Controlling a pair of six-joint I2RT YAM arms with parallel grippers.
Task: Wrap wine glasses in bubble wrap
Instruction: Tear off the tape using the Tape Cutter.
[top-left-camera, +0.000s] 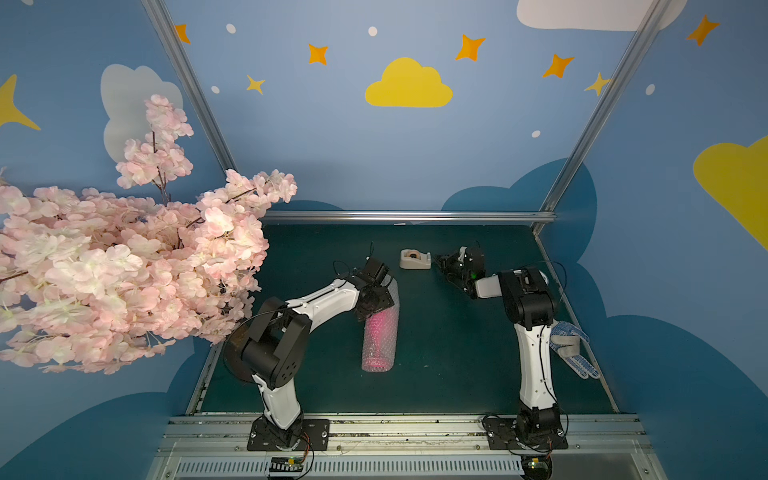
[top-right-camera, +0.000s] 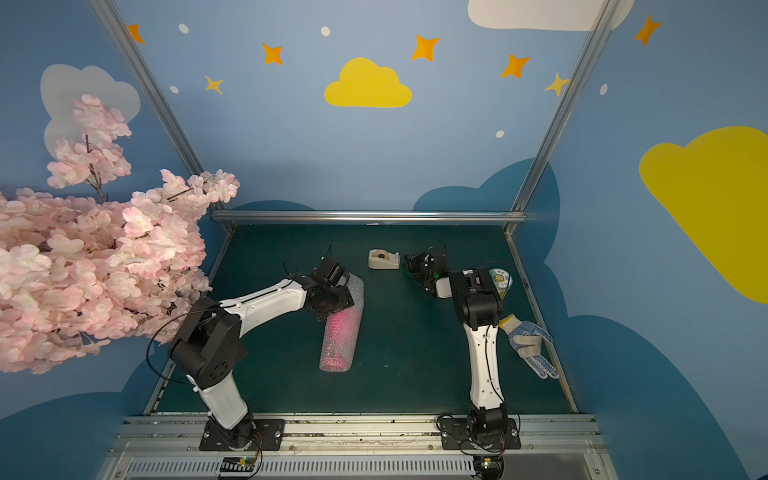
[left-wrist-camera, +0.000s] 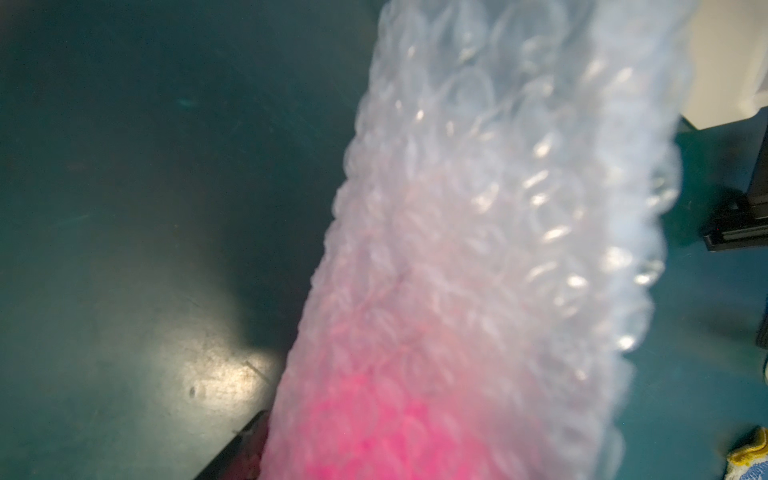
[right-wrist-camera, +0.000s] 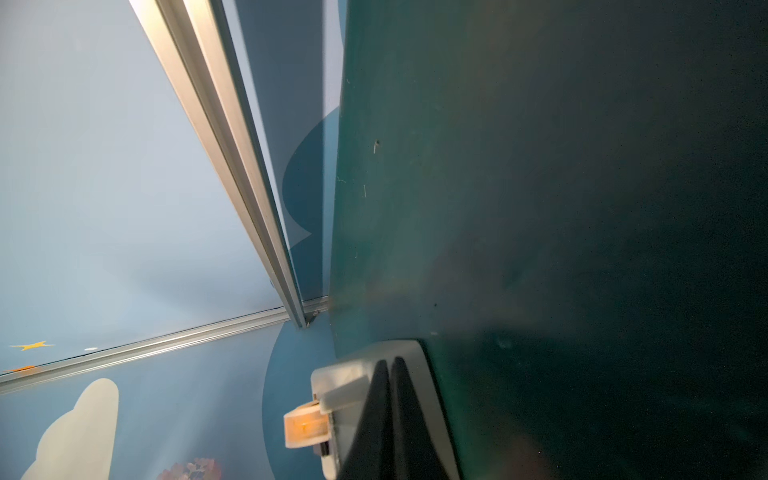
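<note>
The wine glass, a hot-pink goblet (top-left-camera: 376, 364) (top-right-camera: 337, 325), lies rolled inside the bubble wrap (top-left-camera: 384, 345) (top-right-camera: 345, 349), a tube pointing away from me on the green table in both top views. My left gripper (top-left-camera: 374, 306) (top-right-camera: 331, 305) sits on the tube's far half. In the left wrist view the bubble wrap (left-wrist-camera: 498, 208) fills the space between the jaws, pink (left-wrist-camera: 365, 428) glows through it, and one dark finger (left-wrist-camera: 245, 451) rests against its side. My right gripper (top-left-camera: 439, 262) (right-wrist-camera: 390, 368) is shut, its tips at the beige tape dispenser (top-left-camera: 415, 259) (right-wrist-camera: 345, 384); no tape shows between them.
A blue-dotted work glove (top-left-camera: 571, 347) (top-right-camera: 530, 345) lies at the right table edge beside the right arm. A green-and-white tin (top-right-camera: 500, 280) stands behind that arm. Pink blossom branches (top-left-camera: 145, 270) overhang the left side. An aluminium rail (top-left-camera: 407, 216) bounds the back.
</note>
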